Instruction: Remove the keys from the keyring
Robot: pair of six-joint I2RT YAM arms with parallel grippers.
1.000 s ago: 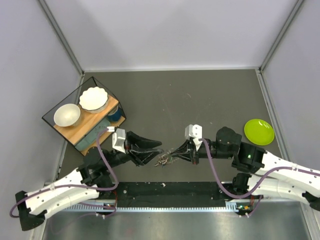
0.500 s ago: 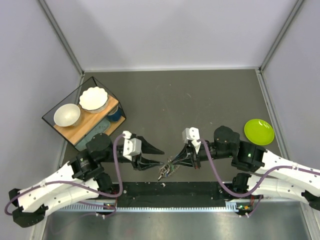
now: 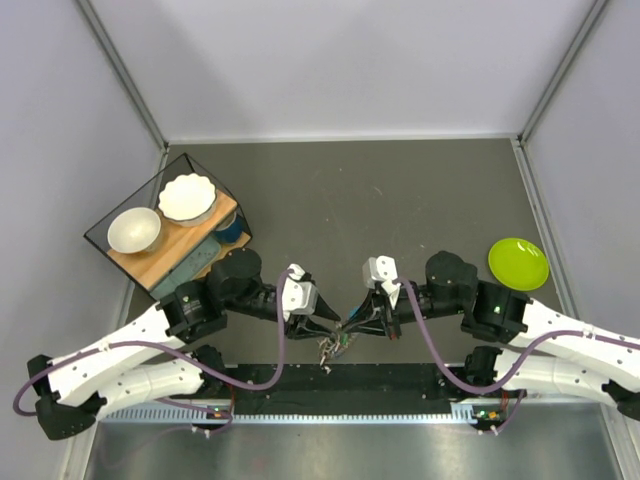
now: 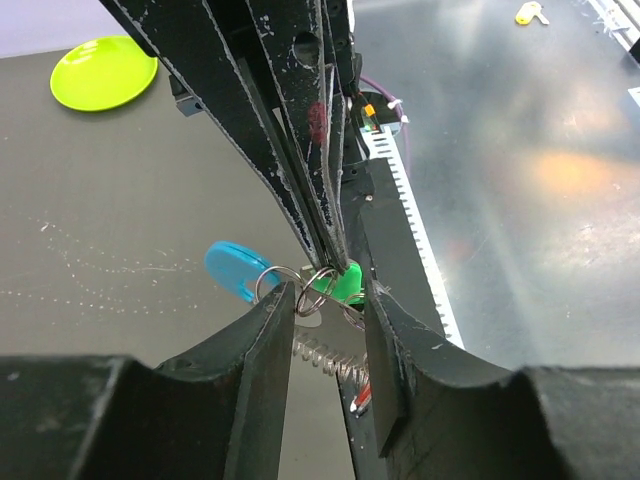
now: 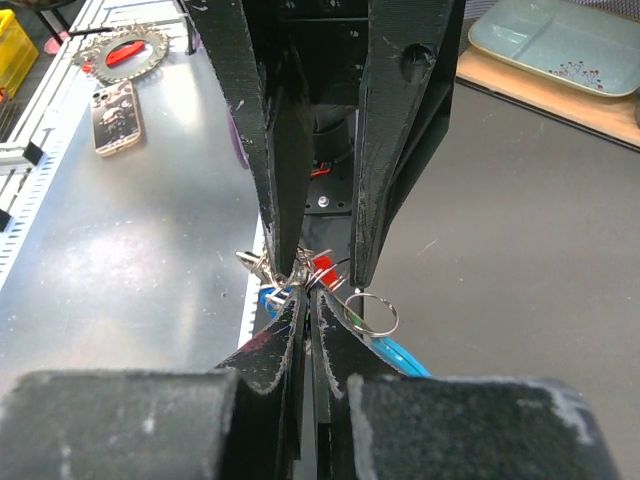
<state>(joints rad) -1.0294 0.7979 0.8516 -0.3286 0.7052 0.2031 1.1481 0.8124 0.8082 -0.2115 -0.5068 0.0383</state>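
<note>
Over dark table (image 3: pixel 400 200) near its front edge, pinching keyring (image 5: pixel 372 313) with right end effector (image 5: pixel 305 295); straddling keys (image 4: pixel 230 270) with left end effector (image 4: pixel 325 300), fingers (image 4: pixel 255 380) spread apart.

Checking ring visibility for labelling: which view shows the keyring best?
Right wrist: a full keyring loop hangs in the open. Left wrist shows loops partly hidden; top, barely a speck.

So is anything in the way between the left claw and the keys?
No, nothing visible is. The open left gripper already has a finger on each side of the bunch of keys. The right gripper, shut on the keys, comes in from the opposite side.
</note>
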